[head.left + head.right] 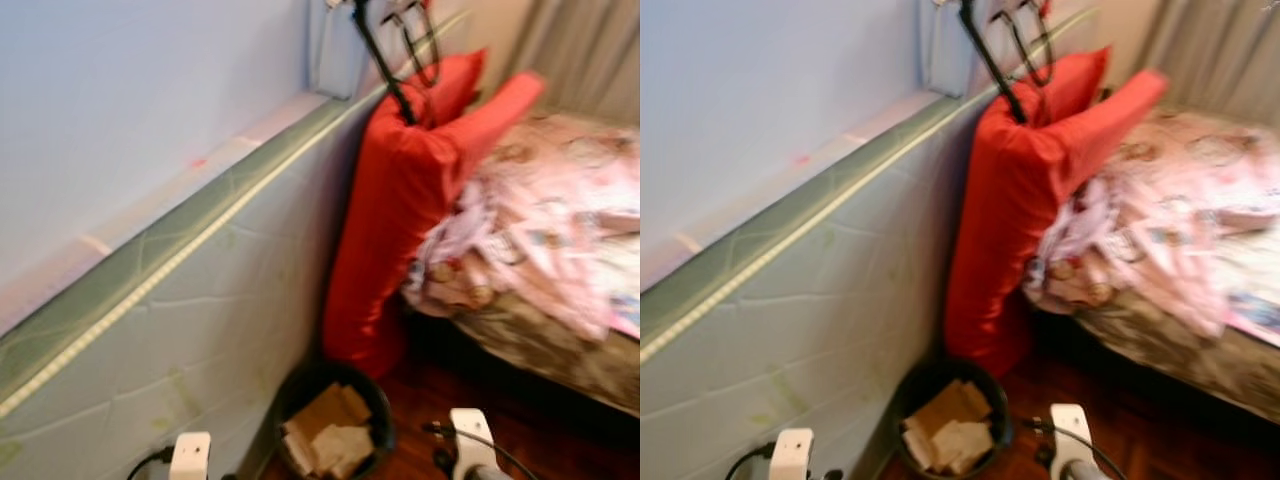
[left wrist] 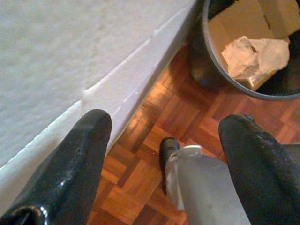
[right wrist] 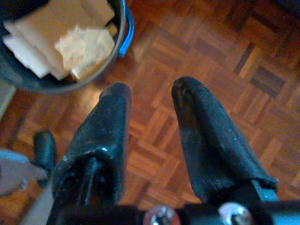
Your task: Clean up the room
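Note:
A black waste bin (image 1: 383,408) stands on the parquet floor at the foot of an upright mattress, holding flat cardboard (image 1: 325,410) and crumpled paper (image 2: 255,54). My left gripper (image 2: 166,126) hangs low over the floor beside the mattress edge, a short way from the bin (image 2: 206,61). It is open and holds nothing. My right gripper (image 3: 152,89) hangs over bare parquet next to the bin (image 3: 121,28), open and holding nothing as well. Both wrists (image 1: 190,455) (image 1: 468,440) show at the bottom of the head views.
A pale green mattress (image 1: 200,330) leans along the wall on my left. Two red pillows (image 1: 400,200) stand propped between it and a bed with a rumpled pink blanket (image 1: 540,220). A black stand with cables (image 1: 385,60) rises behind the pillows. Grey curtains (image 1: 580,50) hang at the back.

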Controlling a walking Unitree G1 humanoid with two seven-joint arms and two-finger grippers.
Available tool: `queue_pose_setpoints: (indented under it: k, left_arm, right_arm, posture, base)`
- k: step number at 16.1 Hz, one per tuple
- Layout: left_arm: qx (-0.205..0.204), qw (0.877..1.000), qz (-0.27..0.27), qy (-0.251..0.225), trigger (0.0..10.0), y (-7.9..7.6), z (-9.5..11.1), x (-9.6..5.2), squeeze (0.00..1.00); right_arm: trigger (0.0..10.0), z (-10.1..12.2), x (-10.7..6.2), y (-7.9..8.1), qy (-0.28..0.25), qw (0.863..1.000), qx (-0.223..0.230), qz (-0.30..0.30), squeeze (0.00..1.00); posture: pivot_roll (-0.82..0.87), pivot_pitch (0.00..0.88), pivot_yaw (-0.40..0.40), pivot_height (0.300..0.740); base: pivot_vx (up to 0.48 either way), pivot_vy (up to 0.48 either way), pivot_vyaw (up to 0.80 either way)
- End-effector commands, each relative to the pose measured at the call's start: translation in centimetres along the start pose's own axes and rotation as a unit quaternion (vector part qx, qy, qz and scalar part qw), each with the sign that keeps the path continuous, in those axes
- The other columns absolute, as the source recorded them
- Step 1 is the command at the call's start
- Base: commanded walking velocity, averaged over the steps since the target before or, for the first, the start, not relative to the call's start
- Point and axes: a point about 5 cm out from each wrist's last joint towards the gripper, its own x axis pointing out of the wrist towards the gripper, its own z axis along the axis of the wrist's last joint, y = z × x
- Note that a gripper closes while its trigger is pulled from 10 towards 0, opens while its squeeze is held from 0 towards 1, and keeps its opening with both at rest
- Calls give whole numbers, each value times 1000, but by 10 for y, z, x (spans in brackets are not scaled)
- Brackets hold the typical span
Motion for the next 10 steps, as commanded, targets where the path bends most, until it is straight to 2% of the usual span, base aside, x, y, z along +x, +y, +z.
queue_pose_setpoints:
  k: [1, 4, 10]
  left_arm:
    - [11, 1000, 2, -1, 10000, 2, 1, 0, 0]
    - [27, 1000, 4, -7, 10000, 3, 3, 0, 0]
    - [27, 1000, 8, -7, 10000, 3, 3, 0, 0]
  right_arm:
    - [10000, 0, 0, -1, -1, 1000, 6, -1, 0]
    - [10000, 0, 0, -1, -6, 1000, 18, -5, 0]
    - [10000, 1, 0, -1, -9, 1000, 16, -3, 0]
  posture:
    - [28, 0, -5, 740]
    - [29, 0, -7, 740]
    - [30, 0, -11, 740]
  base:
    - [0, 0, 0]
    - [0, -85, 0]
    - [0, -400, 0]
